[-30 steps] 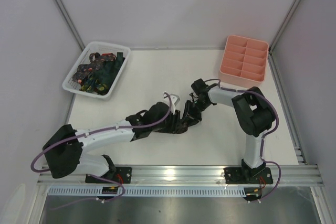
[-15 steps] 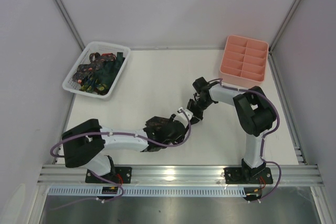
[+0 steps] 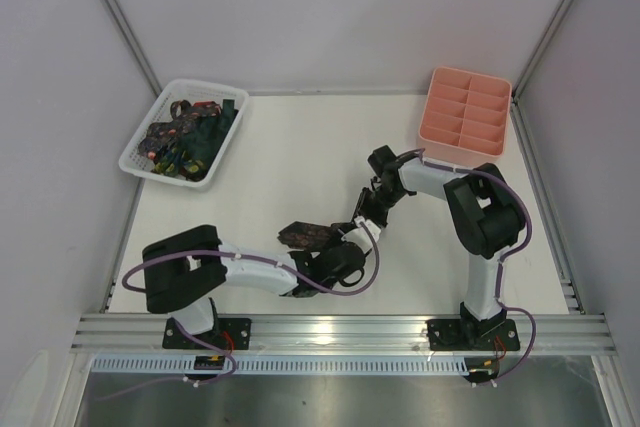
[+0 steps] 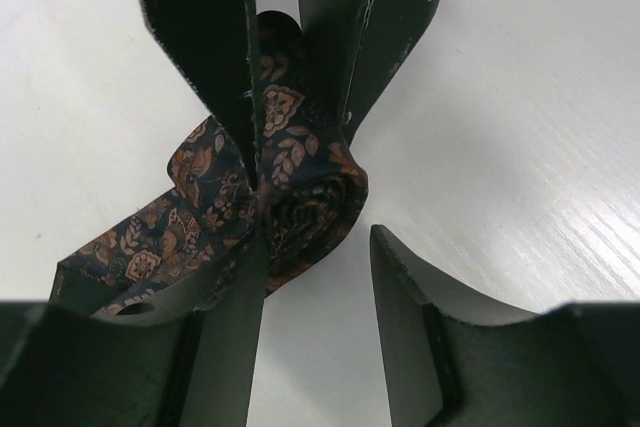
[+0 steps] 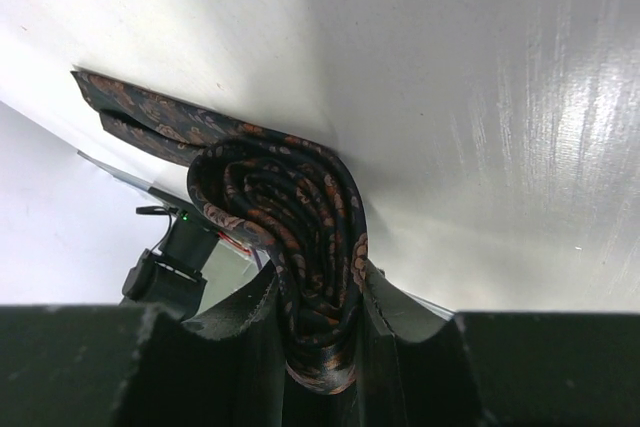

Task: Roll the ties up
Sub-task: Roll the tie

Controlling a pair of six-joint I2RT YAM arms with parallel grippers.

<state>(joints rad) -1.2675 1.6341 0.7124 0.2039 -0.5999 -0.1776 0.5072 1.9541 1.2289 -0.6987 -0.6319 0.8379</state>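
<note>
Since a second ago the left arm (image 3: 250, 269) has lowered its claw toward the table and turned it. Its wrist now sits nearer the front edge of the table (image 3: 270, 147), and a loose flat tail of the brown tie (image 3: 308, 236) shows beside it. The table is white and smooth, with a faint grain. The right arm (image 3: 485, 217) bends in toward the middle.

At the far left corner a white plastic lattice basket (image 3: 135, 152) holds a tangled heap of dark ties (image 3: 185, 139) with small coloured marks. At the far right corner sits a rectangular pink plastic tray (image 3: 465, 117), divided into compartments.

The brown tie lies near the middle of the table. It is soft dark fabric printed with reddish-brown leaves and flowers, partly wound into a tight spiral with the tail trailing flat. The right claw (image 5: 320, 287) pinches that spiral between its black fingers. The left claw (image 4: 315, 247) is spread: one finger touches the roll's side, the other stands apart over bare table.
</note>
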